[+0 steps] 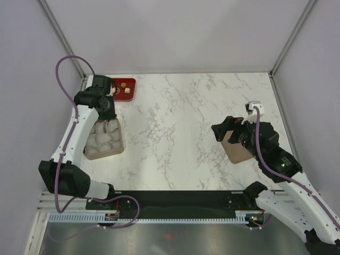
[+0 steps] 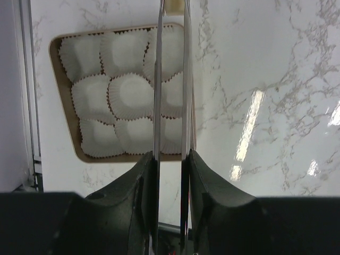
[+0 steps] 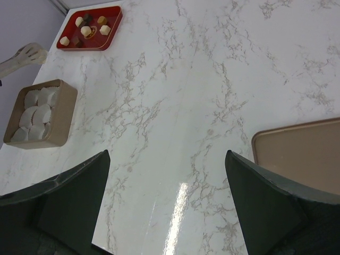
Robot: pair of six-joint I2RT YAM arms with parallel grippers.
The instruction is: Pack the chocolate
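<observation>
Shows, from above, the left gripper (image 1: pixel 109 123) poised over the box (image 1: pixel 101 156) of paper cups (image 1: pixel 101 139), with chocolate (image 1: pixel 123 85) beyond its fingertips on the red tray (image 1: pixel 132 96). Shows, from the left wrist, fingers (image 2: pixel 138 186) pinching slim tongs (image 2: pixel 186 79), tips maybe nipping a cream piece, cropped there. Shows, from the right wrist, the right gripper (image 3: pixel 167 159) spread wide and empty, box lid (image 3: pixel 303 154) just beside one finger. Risks a drop outside the cups through a slackened squeeze.

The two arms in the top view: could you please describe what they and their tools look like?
The left arm and the right arm both have white links and black joints, and a purple cable runs along each. The left tool carries long, thin, flat blades on dark mounts. The right tool has broad, dark, wedge-shaped fingers.
</observation>
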